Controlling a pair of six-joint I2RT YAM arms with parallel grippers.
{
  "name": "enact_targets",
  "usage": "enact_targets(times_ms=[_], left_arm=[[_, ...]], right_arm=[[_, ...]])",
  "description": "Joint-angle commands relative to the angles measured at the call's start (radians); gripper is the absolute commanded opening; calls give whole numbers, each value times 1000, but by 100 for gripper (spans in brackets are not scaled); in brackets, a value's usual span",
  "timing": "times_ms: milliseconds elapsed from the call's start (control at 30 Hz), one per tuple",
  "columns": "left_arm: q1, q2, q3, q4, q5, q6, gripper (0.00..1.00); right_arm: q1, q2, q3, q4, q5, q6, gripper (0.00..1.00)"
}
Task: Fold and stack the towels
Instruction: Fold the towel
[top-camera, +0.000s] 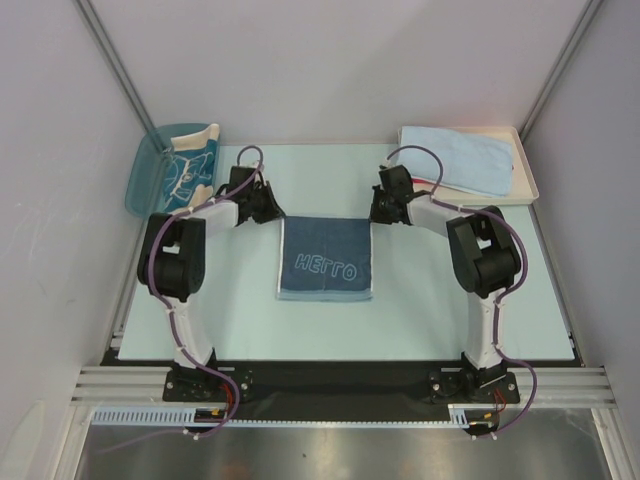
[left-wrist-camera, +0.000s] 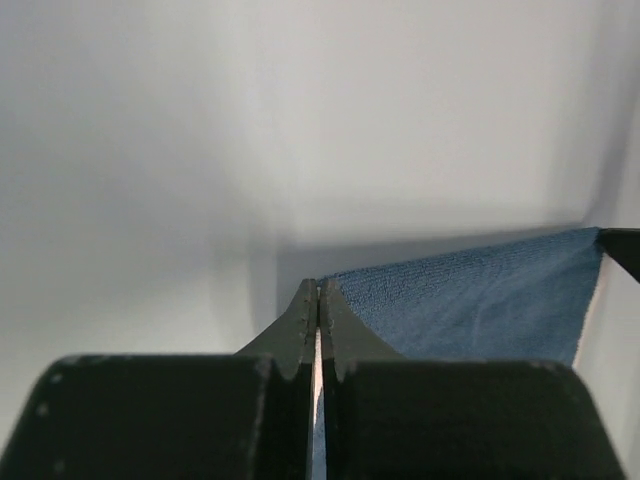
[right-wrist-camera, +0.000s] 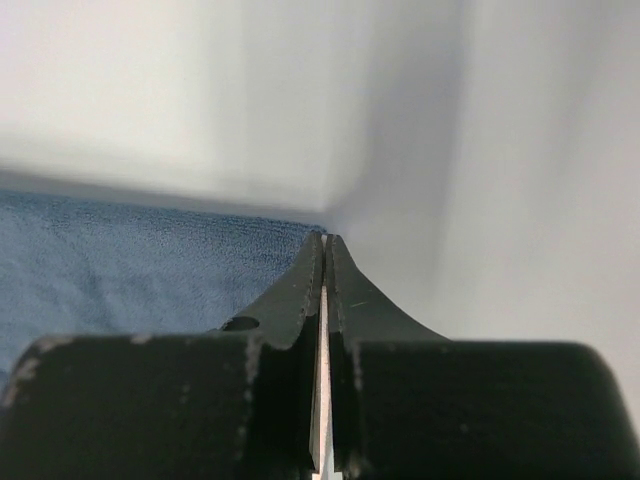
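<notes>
The dark-blue towel (top-camera: 325, 258) with pale lettering lies flat in the middle of the table. My left gripper (top-camera: 268, 210) is at its far left corner and my right gripper (top-camera: 378, 212) at its far right corner. In the left wrist view the jaws (left-wrist-camera: 318, 290) are pressed together with the towel's blue cloth (left-wrist-camera: 480, 300) running off to the right from their tip. In the right wrist view the gripper (right-wrist-camera: 326, 240) is shut the same way, with the cloth (right-wrist-camera: 120, 270) to its left. A light-blue towel (top-camera: 460, 158) lies folded on the cream tray (top-camera: 525, 172).
A translucent blue bin (top-camera: 140, 185) at the far left holds a teal-blue, beige-bordered towel (top-camera: 192, 168). The tray stands at the far right. Grey walls close in the back and both sides of the table.
</notes>
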Motion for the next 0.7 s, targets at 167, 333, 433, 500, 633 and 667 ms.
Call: enact_targets(times_ms=[167, 333, 433, 500, 633, 667], left_arm=[[14, -152, 19, 144, 32, -31, 0], [14, -201, -66, 187, 48, -50, 0], [14, -242, -147, 225, 45, -88, 0], [14, -279, -191, 248, 40, -115, 0], [5, -342, -304, 278, 14, -125, 0], [0, -354, -321, 278, 3, -123, 0]], right_arm=[[-32, -156, 3, 69, -8, -24, 0], [-27, -221, -64, 97, -16, -13, 0], [-17, -270, -126, 106, -8, -3, 0], [-9, -307, -179, 114, -8, 5, 0], [16, -360, -267, 135, 9, 19, 0], [26, -371, -282, 140, 13, 20, 0]])
